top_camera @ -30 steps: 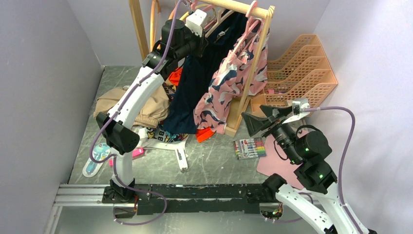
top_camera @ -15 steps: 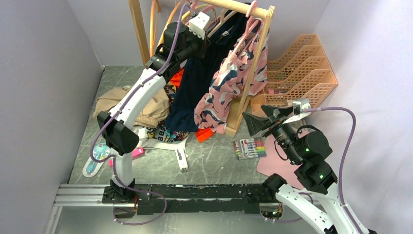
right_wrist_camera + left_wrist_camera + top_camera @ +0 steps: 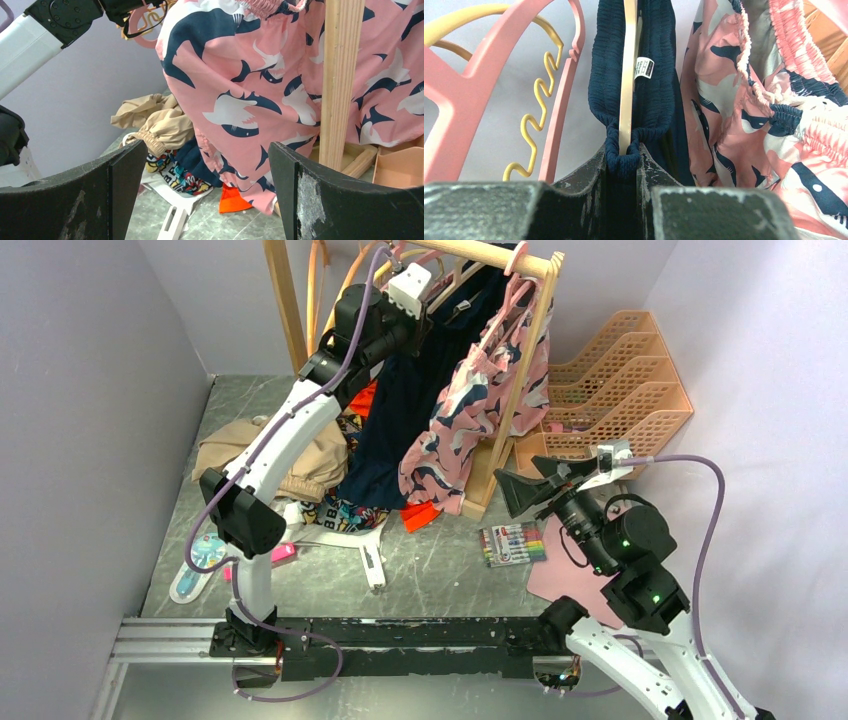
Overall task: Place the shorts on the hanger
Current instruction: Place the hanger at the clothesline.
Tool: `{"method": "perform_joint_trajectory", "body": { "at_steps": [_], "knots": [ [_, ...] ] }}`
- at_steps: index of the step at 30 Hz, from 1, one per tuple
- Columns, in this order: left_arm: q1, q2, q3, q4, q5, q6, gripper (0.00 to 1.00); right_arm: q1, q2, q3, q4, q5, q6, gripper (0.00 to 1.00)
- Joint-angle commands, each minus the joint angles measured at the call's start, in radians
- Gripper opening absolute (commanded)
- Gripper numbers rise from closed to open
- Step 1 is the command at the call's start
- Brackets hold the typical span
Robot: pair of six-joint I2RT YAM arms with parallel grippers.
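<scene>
A: At 4 o'clock, near the bases, right claw (image 3: pixel 525 485) gapes wide, holding nothing.
B: Left claw (image 3: pixel 623 156)?
A: Far, 12 o'clock. Clamped on the shorts (image 3: pixel 654 90) waistband, which is threaded over the hanger (image 3: pixel 628 75) bar. Looks nearly done; letting go remains.

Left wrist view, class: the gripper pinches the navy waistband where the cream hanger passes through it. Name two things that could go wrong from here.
1. The left gripper pinches only a bunched fold of the shorts by the hanger; on release the waistband may slide off.
2. The pink printed shorts hang close beside, so pulling back might snag them. The right gripper stands open and apart, steadying nothing.
</scene>
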Motion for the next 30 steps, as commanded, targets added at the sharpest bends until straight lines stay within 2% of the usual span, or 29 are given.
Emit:
{"method": "perform_joint_trajectory", "body": {
  "at_steps": [1, 10, 16, 30],
  "knots": [
    [-0.007, -0.034, 0.102, 0.243, 0.043, 0.019, 0.07, -0.003, 0.001, -0.01, 0.008, 0.0, 0.008, 0.96],
    [-0.007, -0.018, 0.087, 0.294, 0.058, 0.009, 0.07, -0.002, 0.004, -0.015, 0.003, 0.005, 0.003, 0.96],
    [-0.007, -0.016, 0.049, 0.385, 0.083, -0.002, 0.07, -0.002, -0.001, -0.024, 0.001, 0.01, -0.004, 0.95],
    [-0.014, -0.014, 0.041, 0.397, 0.102, -0.001, 0.07, -0.002, 0.0, -0.033, 0.006, 0.016, -0.034, 0.96]
  ]
}}
